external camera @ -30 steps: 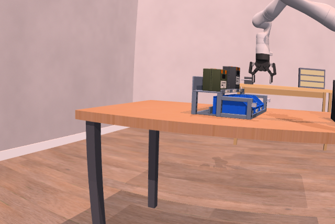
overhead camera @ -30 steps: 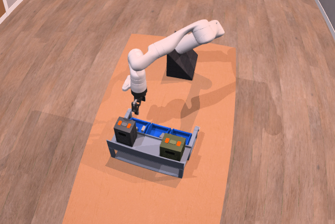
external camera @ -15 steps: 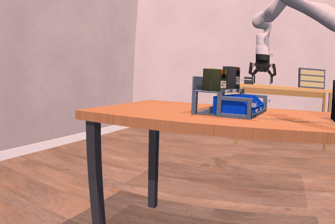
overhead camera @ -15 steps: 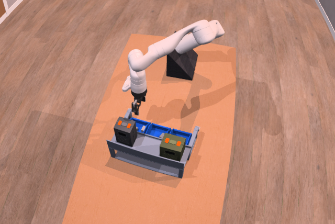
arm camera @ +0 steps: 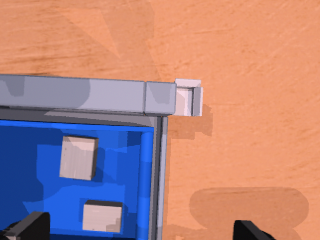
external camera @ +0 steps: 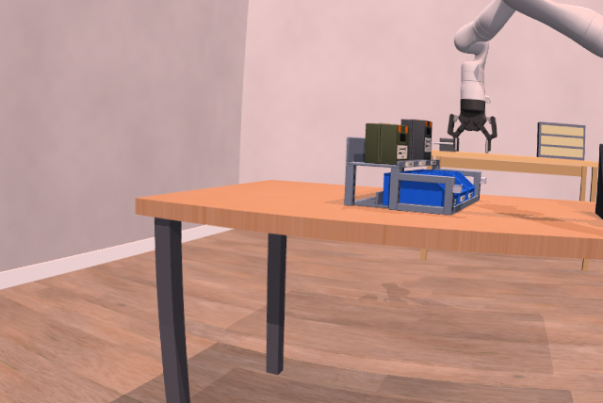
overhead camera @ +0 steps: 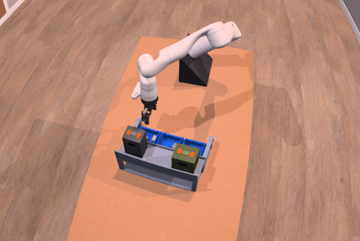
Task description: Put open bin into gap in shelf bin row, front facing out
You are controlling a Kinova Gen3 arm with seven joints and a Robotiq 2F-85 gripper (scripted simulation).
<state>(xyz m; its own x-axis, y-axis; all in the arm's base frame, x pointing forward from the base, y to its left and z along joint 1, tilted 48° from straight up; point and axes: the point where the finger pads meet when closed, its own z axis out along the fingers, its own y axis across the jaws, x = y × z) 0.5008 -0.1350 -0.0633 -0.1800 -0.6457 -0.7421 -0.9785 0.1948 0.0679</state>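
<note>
Three blue bins stand side by side on the lower level of the grey shelf (overhead camera: pixel 157 171) (external camera: pixel 350 169). The end bin (overhead camera: pixel 157 133) (arm camera: pixel 40 150) lies under my gripper, and two grey blocks (arm camera: pixel 77 157) (arm camera: pixel 102 216) lie in it. In the wrist view it sits inside the shelf's grey front lip (arm camera: pixel 75 95) and against the side rail (arm camera: pixel 161 175). My gripper (overhead camera: pixel 146 120) (external camera: pixel 472 143) (arm camera: pixel 142 230) is open and empty, pointing down a little above that corner of the shelf. The fingers touch nothing.
A dark grey box (overhead camera: pixel 133 143) (external camera: pixel 416 137) and an olive box (overhead camera: pixel 185 159) (external camera: pixel 384 143) stand on the shelf's top board. The arm's black wedge base (overhead camera: pixel 194 66) is at the table's far end. A second table (external camera: pixel 511 160) with a slatted rack (external camera: pixel 560 139) stands behind.
</note>
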